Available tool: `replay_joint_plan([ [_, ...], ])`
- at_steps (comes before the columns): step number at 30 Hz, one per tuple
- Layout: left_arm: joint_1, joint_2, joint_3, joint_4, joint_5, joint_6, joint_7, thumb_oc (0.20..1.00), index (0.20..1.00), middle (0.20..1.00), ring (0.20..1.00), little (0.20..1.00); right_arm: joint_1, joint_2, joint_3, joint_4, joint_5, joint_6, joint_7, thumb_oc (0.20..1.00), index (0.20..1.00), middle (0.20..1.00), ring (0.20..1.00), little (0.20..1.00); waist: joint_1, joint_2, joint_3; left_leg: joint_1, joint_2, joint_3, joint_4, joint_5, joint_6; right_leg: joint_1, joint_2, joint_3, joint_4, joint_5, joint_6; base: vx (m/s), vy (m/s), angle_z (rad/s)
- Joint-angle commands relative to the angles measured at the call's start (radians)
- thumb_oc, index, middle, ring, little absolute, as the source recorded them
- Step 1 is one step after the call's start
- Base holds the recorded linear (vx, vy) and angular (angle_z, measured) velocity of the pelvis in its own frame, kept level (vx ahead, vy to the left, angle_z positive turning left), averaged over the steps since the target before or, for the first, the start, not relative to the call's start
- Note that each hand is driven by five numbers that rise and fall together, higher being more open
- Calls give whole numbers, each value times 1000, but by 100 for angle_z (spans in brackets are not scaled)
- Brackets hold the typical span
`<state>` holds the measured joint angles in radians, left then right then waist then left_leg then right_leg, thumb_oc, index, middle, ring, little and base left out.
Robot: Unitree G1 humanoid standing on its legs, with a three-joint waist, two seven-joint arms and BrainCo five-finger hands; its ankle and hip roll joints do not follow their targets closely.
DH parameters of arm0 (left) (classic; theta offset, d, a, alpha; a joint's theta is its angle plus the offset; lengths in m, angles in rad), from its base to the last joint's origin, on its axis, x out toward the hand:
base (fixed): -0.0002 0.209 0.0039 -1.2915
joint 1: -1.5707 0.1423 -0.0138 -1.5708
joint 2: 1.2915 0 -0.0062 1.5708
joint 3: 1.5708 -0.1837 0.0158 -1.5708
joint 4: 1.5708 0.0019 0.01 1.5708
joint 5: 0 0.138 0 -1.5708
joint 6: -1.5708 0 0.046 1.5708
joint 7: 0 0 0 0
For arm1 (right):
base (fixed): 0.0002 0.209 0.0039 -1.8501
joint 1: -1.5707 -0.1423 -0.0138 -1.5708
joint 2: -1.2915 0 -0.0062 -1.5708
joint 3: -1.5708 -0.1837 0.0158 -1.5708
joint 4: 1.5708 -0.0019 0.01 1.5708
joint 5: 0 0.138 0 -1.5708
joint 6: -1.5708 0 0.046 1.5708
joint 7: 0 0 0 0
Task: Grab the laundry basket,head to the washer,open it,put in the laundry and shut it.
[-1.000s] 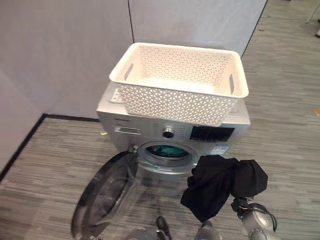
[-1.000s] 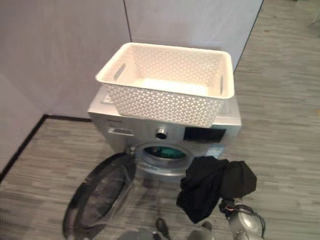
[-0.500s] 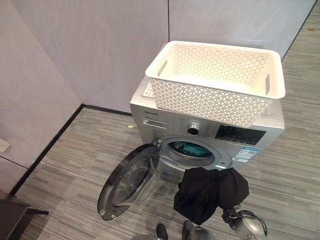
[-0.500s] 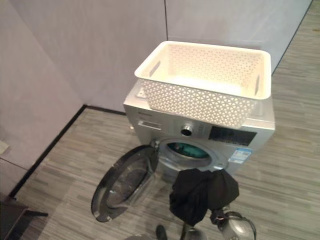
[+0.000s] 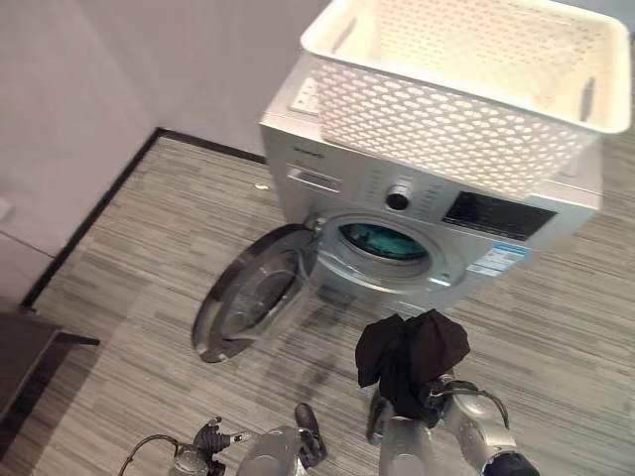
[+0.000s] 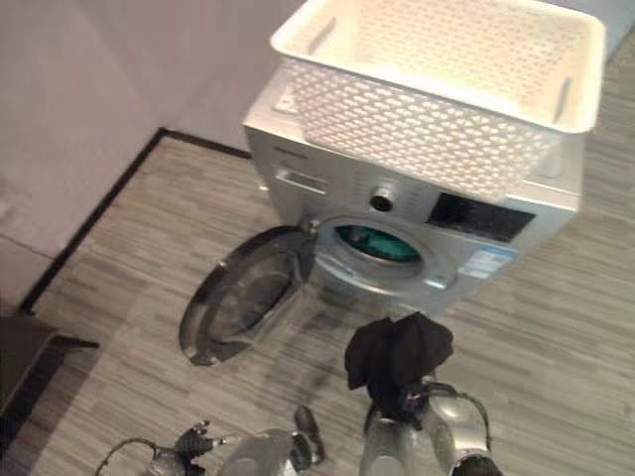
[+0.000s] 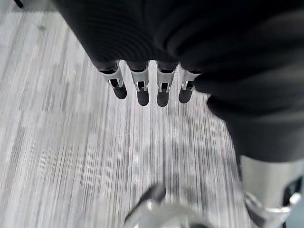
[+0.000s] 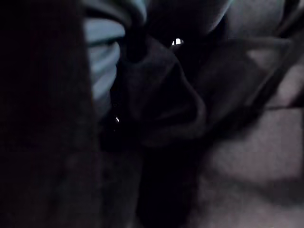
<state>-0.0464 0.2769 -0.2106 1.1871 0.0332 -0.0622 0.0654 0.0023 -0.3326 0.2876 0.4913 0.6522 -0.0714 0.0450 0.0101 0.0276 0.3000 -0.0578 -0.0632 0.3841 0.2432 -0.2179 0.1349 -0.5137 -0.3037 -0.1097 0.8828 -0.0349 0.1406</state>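
Observation:
A white lattice laundry basket (image 5: 466,89) stands on top of the silver washer (image 5: 337,159). The washer's round door (image 5: 253,297) hangs wide open to the left, and teal cloth (image 5: 382,241) lies inside the drum. A bunched black garment (image 5: 409,355) hangs in the air in front of and below the drum opening, on my right hand (image 5: 444,395), which it covers. The same dark cloth (image 8: 161,109) shows close up in the right wrist view. My left hand (image 5: 206,439) is low at the left, with its fingers (image 7: 142,90) straight and holding nothing above the floor.
Grey plank floor (image 5: 129,297) spreads round the washer. Pale partition walls (image 5: 149,59) with a dark baseboard close off the back and left. A dark low piece of furniture (image 5: 20,357) stands at the left edge.
The whole picture has shifted, so the camera has moved closer and tilted down. The black garment stays on my right hand before the washer. My left hand now shows at the lower left.

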Motion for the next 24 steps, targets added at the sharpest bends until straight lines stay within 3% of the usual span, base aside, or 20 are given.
replay_joint_plan([
  [1, -1, 9, -12, -16, -22, -10, 13, 1000, 1000, 1000, 1000, 1000, -1, -10, 0, -60, 22, -50, 3, 200, 200, 200, 200, 200, -72, -19, -9, -87, 42, -96, 99, 23, -86, 120, 155, 90, -659, 126, 16, 156, -143, 101],
  [2, -13, 15, -26, -24, -3, -16, 11, 1000, 1000, 1000, 1000, 1000, 9, -18, -5, -81, 12, -53, 7, 200, 200, 200, 200, 200, -93, -24, -8, -77, 29, -127, 95, 17, -92, 107, 170, 163, -712, 134, 24, 194, -116, 89],
  [3, -8, 9, -30, -7, 7, -14, 12, 1000, 1000, 1000, 1000, 1000, 41, -11, -15, -80, 31, -49, 12, 200, 200, 200, 200, 200, -96, -44, -17, -94, 17, -135, 136, 6, -92, 157, 154, 150, -702, 144, 28, 99, -90, 234],
  [6, -4, 20, -37, -20, 6, -16, 21, 1000, 1000, 1000, 1000, 1000, -11, 4, -24, -13, 30, -64, -16, 200, 200, 200, 200, 200, -61, -51, -22, -134, 42, -147, 162, 4, -104, 190, 160, 91, -704, 153, 23, -3, -131, 144],
  [9, 3, 18, -58, -49, -27, -17, 35, 1000, 1000, 1000, 1000, 1000, -135, 13, -18, 33, 28, -75, -72, 200, 200, 200, 200, 200, -34, -30, 20, -177, 31, -153, 202, -19, -79, 80, 162, 110, -583, 146, 30, -83, 79, -62],
  [10, -5, 17, -61, -46, -34, -17, 35, 1000, 1000, 1000, 1000, 1000, -149, 11, -18, 20, 32, -77, -87, 200, 200, 200, 200, 200, -42, -30, 29, -187, 19, -152, 217, -31, -74, 57, 152, 125, -603, 174, 34, -20, 64, -81],
  [11, -25, 15, -76, -45, -36, -15, 40, 1000, 1000, 1000, 1000, 1000, -185, 1, -20, -16, 42, -88, -108, 200, 200, 200, 200, 200, -62, -17, 60, -206, 11, -160, 257, -65, -84, -10, 119, 172, -677, 224, 41, 55, -23, -44],
  [12, -31, 14, -80, -43, -33, -13, 42, 1000, 1000, 1000, 1000, 1000, -180, -4, -21, -46, 40, -93, -110, 200, 200, 200, 200, 200, -70, -11, 69, -207, 17, -174, 276, -74, -91, -26, 105, 197, -697, 219, 41, 76, -196, -2],
  [13, -53, 17, -82, -27, -15, -9, 49, 1000, 1000, 1000, 1000, 1000, -128, -17, -45, -138, 44, -105, -107, 200, 200, 200, 200, 200, -76, -25, 76, -230, 30, -205, 319, -71, -119, 3, 82, 204, -675, 187, 38, 47, -319, 24],
  [14, -64, 22, -73, -10, -25, -7, 58, 1000, 1000, 1000, 1000, 1000, -118, -11, -56, -105, 54, -107, -116, 200, 200, 200, 200, 200, -79, -37, 67, -247, 34, -212, 316, -72, -125, -6, 78, 159, -646, 216, 35, 17, -285, 71],
  [18, -61, 22, -58, 4, -27, -7, 66, 1000, 1000, 1000, 1000, 1000, -118, -22, -75, -101, 11, -113, -129, 200, 200, 200, 200, 200, -77, -36, 76, -225, 55, -216, 274, -57, -137, 49, 104, 109, -699, 223, 39, 103, -171, 83],
  [24, -66, 9, -81, -30, -66, -19, 82, 1000, 1000, 1000, 1000, 1000, -231, -33, -83, -47, 18, -133, -180, 200, 200, 200, 200, 200, -68, -31, 87, -300, 45, -205, 292, -69, -122, -51, 133, 143, -670, 215, 33, 6, -13, -31],
])
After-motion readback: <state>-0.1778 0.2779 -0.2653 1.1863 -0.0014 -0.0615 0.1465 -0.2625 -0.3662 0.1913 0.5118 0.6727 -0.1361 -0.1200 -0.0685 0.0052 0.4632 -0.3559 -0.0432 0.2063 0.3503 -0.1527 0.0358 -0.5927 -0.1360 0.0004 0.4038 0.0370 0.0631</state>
